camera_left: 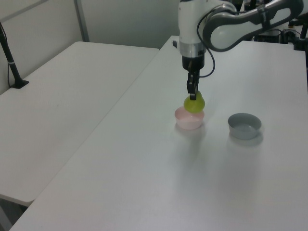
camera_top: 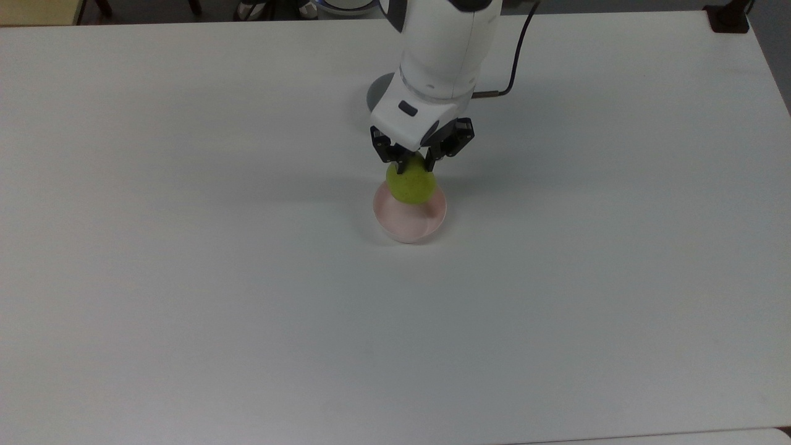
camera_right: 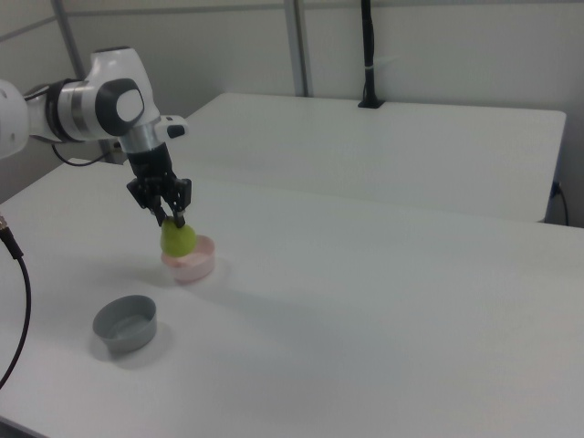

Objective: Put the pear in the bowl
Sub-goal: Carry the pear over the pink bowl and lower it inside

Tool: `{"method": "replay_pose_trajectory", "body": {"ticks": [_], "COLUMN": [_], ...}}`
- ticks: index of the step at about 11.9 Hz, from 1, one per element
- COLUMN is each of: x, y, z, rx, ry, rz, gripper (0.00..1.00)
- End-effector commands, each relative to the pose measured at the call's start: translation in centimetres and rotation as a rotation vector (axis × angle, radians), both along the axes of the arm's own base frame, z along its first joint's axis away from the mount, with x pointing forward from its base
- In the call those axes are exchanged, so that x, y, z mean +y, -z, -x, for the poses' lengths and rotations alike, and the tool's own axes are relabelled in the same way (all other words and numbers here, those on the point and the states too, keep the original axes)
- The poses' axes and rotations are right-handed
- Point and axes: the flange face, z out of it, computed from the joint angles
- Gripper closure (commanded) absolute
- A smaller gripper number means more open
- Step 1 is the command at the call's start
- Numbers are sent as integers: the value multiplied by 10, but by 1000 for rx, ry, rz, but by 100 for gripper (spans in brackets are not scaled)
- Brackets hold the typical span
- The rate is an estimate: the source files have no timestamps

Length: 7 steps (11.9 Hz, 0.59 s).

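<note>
While my gripper (camera_top: pixel 414 162) clamps the pear (camera_top: pixel 411 185), it hangs over the pink bowl (camera_top: pixel 408 224), centre frame in the top view.

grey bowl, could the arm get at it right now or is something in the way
Probably not right away: the gripper is shut on the pear over the pink bowl. Otherwise the way looks free. The grey bowl stands apart from the pink one on the table, with nothing in it or over it.

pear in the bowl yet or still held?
Held. The pincer is shut on the pear, which hangs just above the pink bowl.
</note>
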Motion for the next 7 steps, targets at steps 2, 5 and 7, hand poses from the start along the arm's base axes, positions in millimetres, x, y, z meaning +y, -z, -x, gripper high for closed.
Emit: {"method": "replay_pose_trajectory", "body": {"ticks": [2, 5, 7], "x": [6, 6, 7], "y": [28, 37, 40], "z": [-11, -15, -17], "rx": [-31, -33, -52], "ry": [11, 12, 10], "rz": [-7, -7, -12], "gripper": [62, 62, 60]}}
